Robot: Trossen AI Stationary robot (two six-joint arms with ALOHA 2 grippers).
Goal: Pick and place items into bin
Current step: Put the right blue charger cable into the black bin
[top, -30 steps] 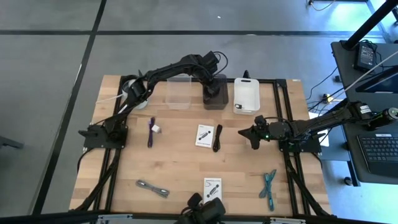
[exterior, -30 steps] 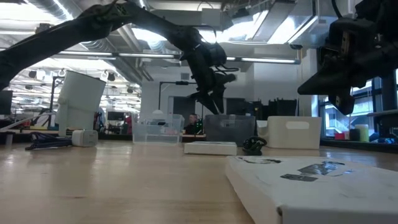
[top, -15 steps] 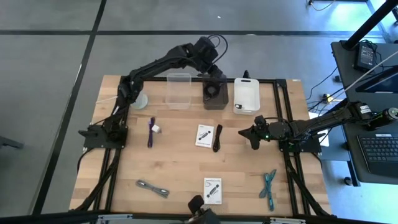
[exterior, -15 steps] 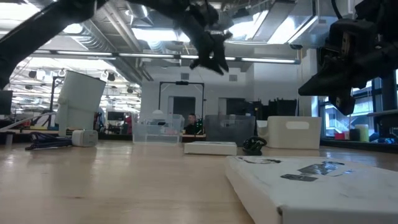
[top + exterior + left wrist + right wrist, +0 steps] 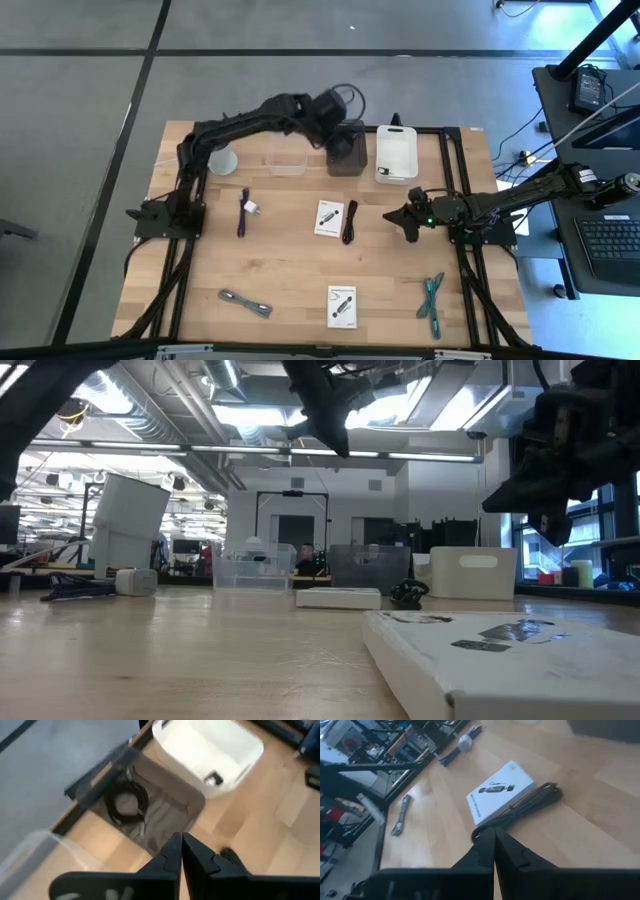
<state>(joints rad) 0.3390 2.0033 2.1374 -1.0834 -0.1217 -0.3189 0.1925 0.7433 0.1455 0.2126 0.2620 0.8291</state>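
My left gripper (image 5: pixel 338 112) is shut and empty, high above the dark bin (image 5: pixel 165 815). A black cable coil (image 5: pixel 128 802) lies on that bin's floor. My right gripper (image 5: pixel 401 218) is shut and empty, raised over the table's right side, pointing toward a white box (image 5: pixel 329 217) and the bundled black cable (image 5: pixel 349 222) lying beside it; both also show in the right wrist view, the box (image 5: pixel 500 790) and the cable (image 5: pixel 522 809). A second white box (image 5: pixel 341 305), a teal tool (image 5: pixel 431 297) and a grey strip (image 5: pixel 245 302) lie flat near the near edge.
A clear bin (image 5: pixel 287 146) and a white bin (image 5: pixel 396 153) flank the dark bin at the far edge; the white bin holds a small black item (image 5: pixel 214 777). A white cup (image 5: pixel 222 160) stands far left. A purple cable with a white plug (image 5: pixel 244 212) lies left of centre.
My left gripper has risen from down at the dark bin to high above it. The right arm and the items on the table have kept still.
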